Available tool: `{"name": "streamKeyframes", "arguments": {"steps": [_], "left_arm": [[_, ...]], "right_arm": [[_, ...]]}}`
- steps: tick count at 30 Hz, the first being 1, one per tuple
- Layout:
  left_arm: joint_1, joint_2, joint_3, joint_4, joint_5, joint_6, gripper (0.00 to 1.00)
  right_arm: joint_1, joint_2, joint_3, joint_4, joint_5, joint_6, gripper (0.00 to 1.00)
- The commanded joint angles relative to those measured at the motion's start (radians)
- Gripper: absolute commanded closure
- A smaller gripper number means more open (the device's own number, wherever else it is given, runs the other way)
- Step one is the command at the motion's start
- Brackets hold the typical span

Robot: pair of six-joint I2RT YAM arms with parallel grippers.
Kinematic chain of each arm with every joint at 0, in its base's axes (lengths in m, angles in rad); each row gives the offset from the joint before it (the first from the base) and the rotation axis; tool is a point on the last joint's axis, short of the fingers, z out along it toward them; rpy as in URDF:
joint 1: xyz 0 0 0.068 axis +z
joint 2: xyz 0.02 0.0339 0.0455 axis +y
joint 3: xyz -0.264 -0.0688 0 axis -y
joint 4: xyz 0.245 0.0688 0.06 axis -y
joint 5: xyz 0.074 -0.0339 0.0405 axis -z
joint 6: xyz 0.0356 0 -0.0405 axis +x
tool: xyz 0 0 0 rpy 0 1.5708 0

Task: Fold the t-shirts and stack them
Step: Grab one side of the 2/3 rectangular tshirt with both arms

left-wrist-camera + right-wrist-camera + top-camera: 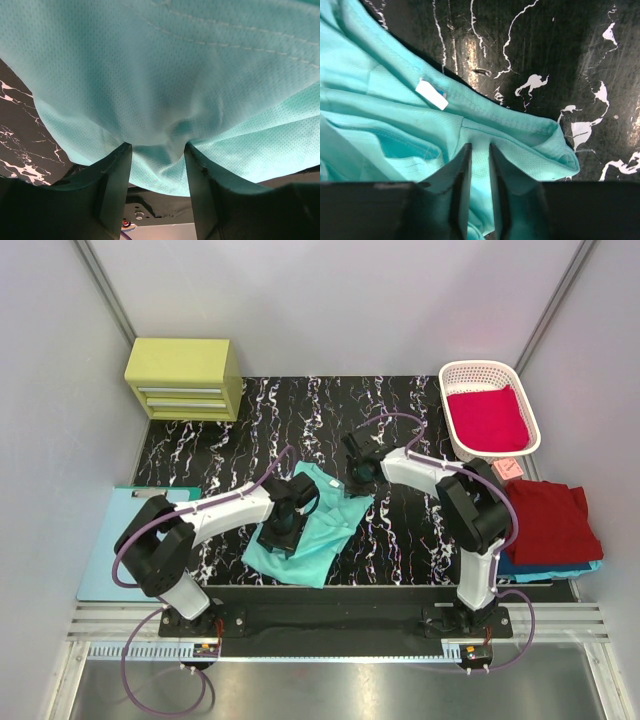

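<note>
A mint-teal t-shirt (322,530) lies crumpled on the black marbled table (400,530), between the two arms. My left gripper (278,536) sits on its left part; in the left wrist view a bunch of the shirt (165,75) fills the gap of this gripper (158,146), whose jaws stand apart around it. At the shirt's far right edge my right gripper (357,476) pinches a thin fold by the collar seam (510,120), its jaws (480,147) nearly together. A crimson t-shirt (486,418) lies in the basket. A dark red t-shirt (548,522) rests on a blue one (555,570).
A white lattice basket (478,371) stands at the back right. A yellow-green drawer unit (184,378) is at the back left. A pale blue clipboard (102,552) lies at the left edge. A white label (432,94) shows inside the collar.
</note>
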Motion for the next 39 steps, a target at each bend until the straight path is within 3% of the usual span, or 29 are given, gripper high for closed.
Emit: {"name": "streamKeyframes", "arguments": {"steps": [1,17,29,39], "left_arm": [[-0.007,-0.027,0.002,0.008,0.031,-0.007,0.50],[-0.012,-0.031,0.007,-0.009,0.034,-0.003,0.51],[-0.012,0.115,0.151,0.005,0.040,0.033,0.52],[-0.012,0.206,0.244,0.019,0.015,0.060,0.53]], "right_arm": [[0.000,0.060,0.034,-0.014,0.003,0.015,0.79],[-0.136,0.244,0.195,-0.133,0.086,0.053,0.84],[-0.224,0.454,0.592,-0.254,0.101,0.007,0.84],[-0.262,0.596,0.822,-0.345,0.129,-0.025,0.81]]}}
